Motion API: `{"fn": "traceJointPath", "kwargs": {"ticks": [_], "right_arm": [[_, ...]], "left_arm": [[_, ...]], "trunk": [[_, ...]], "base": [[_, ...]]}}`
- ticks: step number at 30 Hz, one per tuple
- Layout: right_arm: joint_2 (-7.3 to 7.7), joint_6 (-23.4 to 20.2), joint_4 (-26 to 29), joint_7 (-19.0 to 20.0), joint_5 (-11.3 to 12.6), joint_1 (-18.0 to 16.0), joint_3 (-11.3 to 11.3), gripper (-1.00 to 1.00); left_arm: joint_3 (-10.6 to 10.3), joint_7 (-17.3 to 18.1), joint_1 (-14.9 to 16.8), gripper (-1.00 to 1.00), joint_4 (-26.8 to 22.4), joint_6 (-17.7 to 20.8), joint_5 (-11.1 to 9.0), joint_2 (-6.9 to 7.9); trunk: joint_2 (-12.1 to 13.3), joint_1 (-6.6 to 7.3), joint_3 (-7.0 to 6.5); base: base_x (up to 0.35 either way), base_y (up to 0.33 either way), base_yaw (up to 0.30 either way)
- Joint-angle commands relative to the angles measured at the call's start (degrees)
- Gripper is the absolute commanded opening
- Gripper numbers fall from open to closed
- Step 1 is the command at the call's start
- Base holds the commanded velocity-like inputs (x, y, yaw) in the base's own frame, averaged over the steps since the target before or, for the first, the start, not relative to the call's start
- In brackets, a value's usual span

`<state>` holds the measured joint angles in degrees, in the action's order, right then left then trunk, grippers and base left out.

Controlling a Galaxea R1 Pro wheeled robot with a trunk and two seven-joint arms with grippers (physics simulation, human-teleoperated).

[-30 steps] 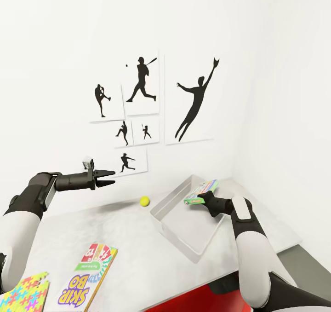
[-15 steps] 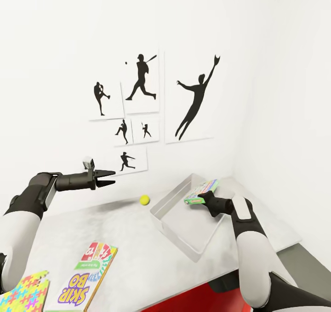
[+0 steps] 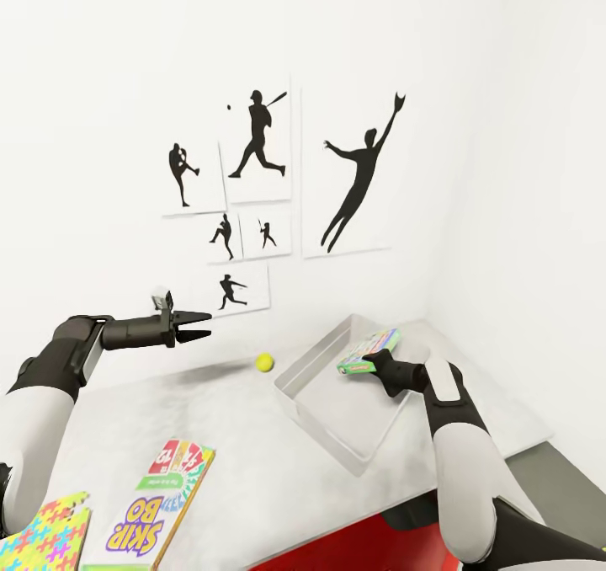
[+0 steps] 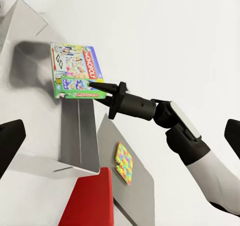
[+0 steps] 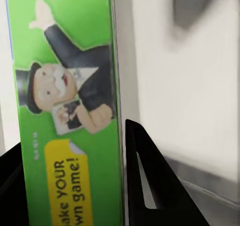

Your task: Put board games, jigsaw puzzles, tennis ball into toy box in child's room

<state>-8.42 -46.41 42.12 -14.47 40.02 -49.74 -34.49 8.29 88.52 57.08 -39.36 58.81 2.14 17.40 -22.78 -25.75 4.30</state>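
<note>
right gripper [image 3: 364, 362] clamped on monopoly box [image 3: 368, 350], box held tilted directly above toy box [image 3: 318, 402] far end, long axis running along tray length. judgement: straight lowering, then release, would seat it. left gripper [image 3: 200, 325] hovers well apart, fingers parted, nothing held. tennis ball [image 3: 264, 361] on table [image 3: 227, 424] just beside tray, nearer left arm. skip bo box [image 3: 162, 495] and jigsaw puzzle [image 3: 44, 539] near front edge. readable: "monopoly", "skip bo", "make your own game!".
</note>
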Motion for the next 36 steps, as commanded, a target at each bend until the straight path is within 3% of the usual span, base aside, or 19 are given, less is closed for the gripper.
{"fn": "traceJointPath", "kwargs": {"ticks": [1,36], "right_arm": [[-0.06,-0.15,0.11,-0.56,0.67,-0.08,-0.26,-1.0],[0.15,-0.08,-0.01,-0.3,0.6,-1.97,-0.22,-1.0]], "left_arm": [[0.03,0.3,0.05,1.0,-0.02,0.6,0.23,0.0],[-0.03,0.25,0.05,1.0,-0.02,0.6,0.23,0.14]], "trunk": [[-0.14,-0.04,0.23],[-0.14,-0.04,3.46]], "base": [[0.0,0.0,0.0],[0.0,0.0,0.0]]}}
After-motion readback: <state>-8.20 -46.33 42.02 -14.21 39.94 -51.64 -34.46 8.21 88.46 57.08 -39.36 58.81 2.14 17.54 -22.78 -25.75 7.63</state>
